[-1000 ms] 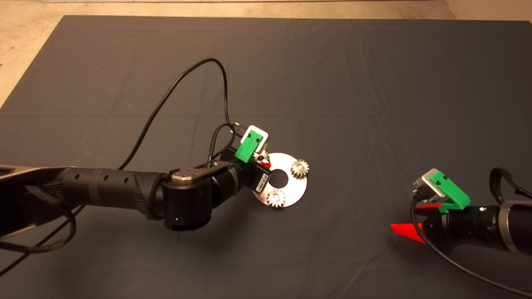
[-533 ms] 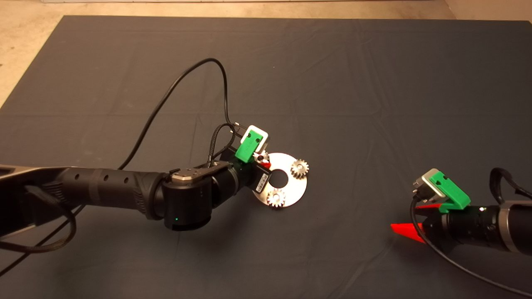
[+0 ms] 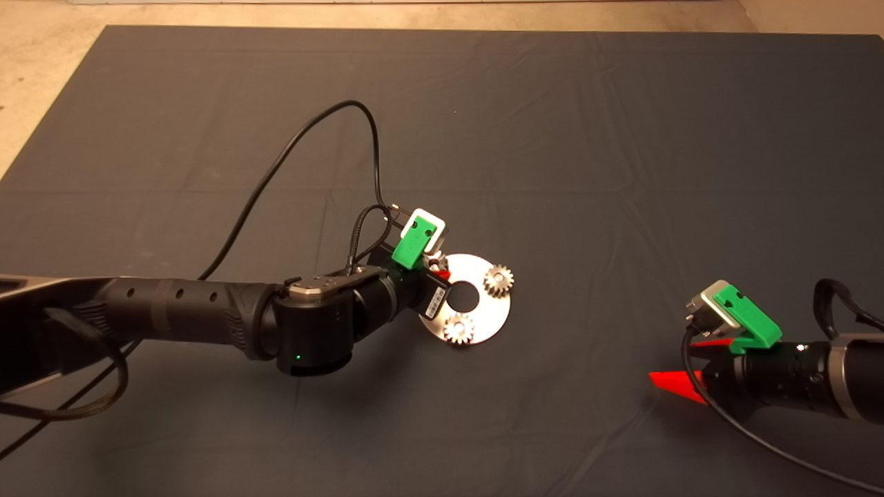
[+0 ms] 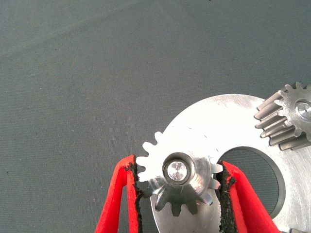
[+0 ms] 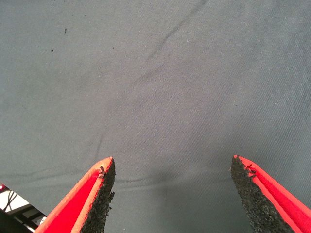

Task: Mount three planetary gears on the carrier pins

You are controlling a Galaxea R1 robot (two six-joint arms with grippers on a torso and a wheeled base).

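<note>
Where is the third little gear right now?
The third gear sits over a pin on the disc, between the left gripper pads, on the disc's left side in the head view.

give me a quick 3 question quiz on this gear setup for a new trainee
1. True or false: the right gripper is holding a gear.
2. How many gears show on the disc in the head view, clear of the left gripper?
3. The pads of the left gripper touch: A) the disc's rim B) the third gear, seated over a pin C) nothing

Key
1. False: it waits open over the mat.
2. Two: one gear on the far side, another gear on the near side.
3. B
</note>
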